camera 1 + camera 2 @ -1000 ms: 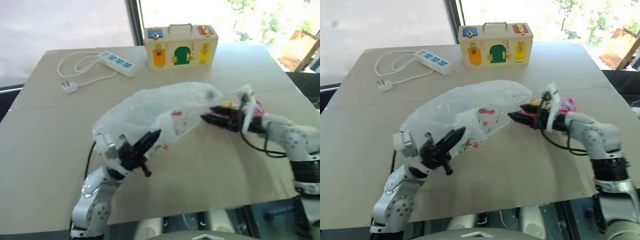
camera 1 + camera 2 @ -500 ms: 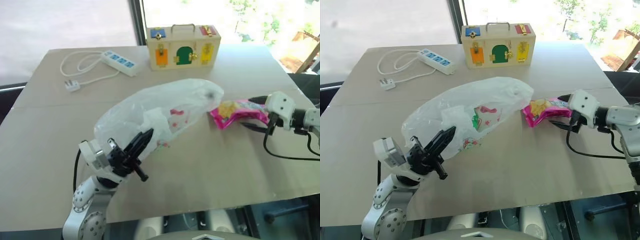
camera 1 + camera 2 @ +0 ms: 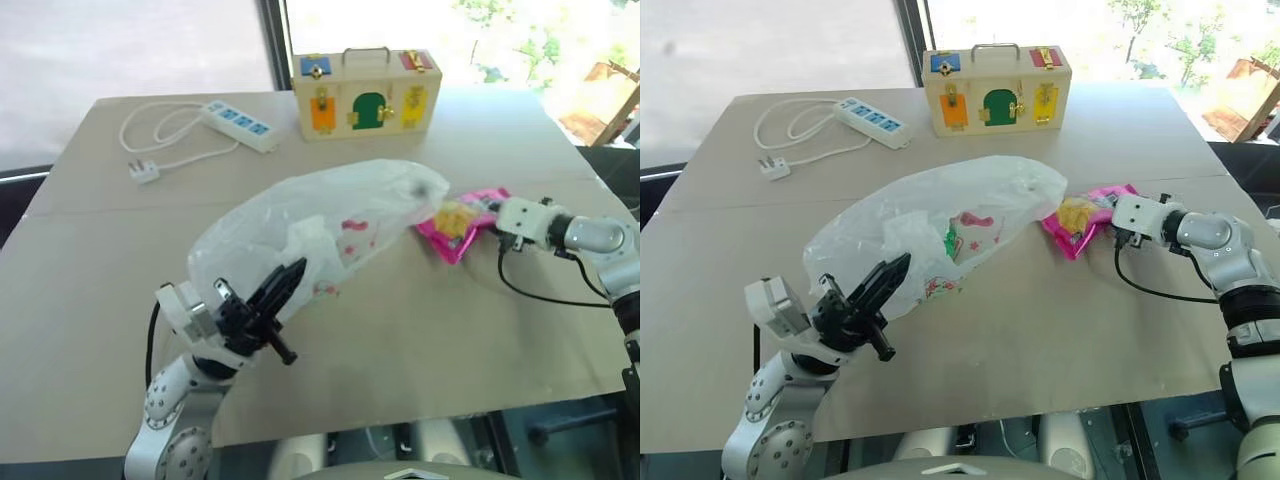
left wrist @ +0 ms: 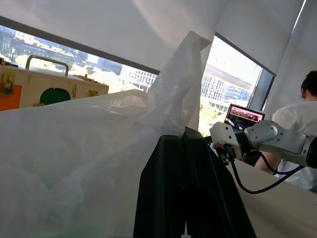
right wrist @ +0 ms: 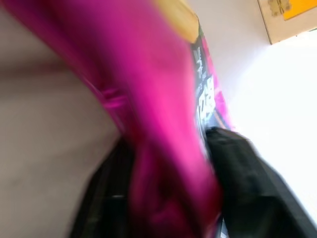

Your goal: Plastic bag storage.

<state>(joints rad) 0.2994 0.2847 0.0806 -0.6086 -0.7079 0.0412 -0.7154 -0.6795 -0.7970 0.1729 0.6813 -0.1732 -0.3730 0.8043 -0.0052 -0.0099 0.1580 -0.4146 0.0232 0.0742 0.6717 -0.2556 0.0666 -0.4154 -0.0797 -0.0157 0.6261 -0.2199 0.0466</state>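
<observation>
Two risks stand out. The plastic bag [image 3: 320,225], lying in the middle of the surface [image 3: 420,330], is pinched at its near edge by the closed left claw [image 3: 283,290]; a quick pull could tear the thin film or let it slip out. The right claw [image 3: 1118,222] is closing on the pink snack packet [image 3: 1080,215] just beside the bag's mouth, and the glossy packet may slide free. Behind them are a toy lock box [image 3: 363,80], a power strip [image 3: 237,124] and bright windows.
</observation>
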